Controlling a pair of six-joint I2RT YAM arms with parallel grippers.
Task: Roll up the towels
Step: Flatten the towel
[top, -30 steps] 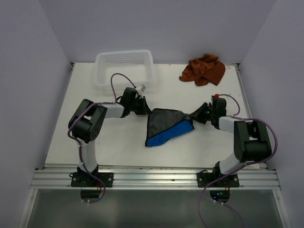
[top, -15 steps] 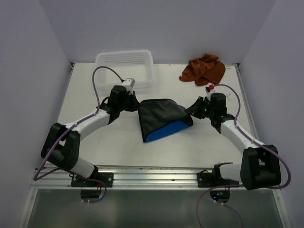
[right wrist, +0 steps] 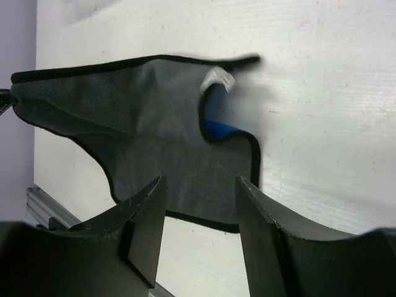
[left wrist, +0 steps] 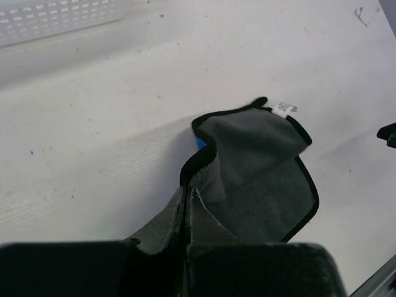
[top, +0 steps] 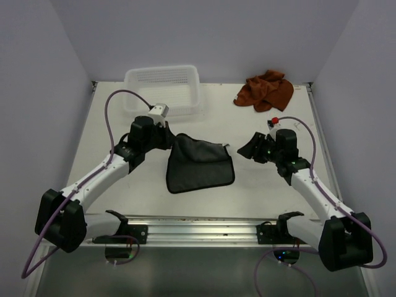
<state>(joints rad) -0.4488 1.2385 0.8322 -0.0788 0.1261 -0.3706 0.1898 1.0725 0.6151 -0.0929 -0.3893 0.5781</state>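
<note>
The blue towel lies spread in the middle of the table with its dark grey side up. Only a sliver of blue shows in the left wrist view and the right wrist view. My left gripper is shut on the towel's far-left corner, holding it well raised. My right gripper is open and empty, just right of the towel and apart from it; its jaws frame the towel's edge. The rust-brown towel lies crumpled at the back right.
The white mesh basket stands at the back left, just behind my left gripper, and shows in the left wrist view. The table's metal front rail runs along the near edge.
My right gripper let go of the towel's right corner and moved up. My left gripper pulled its corner left. The towel's right side dropped, grey side up, blue now covered.
</note>
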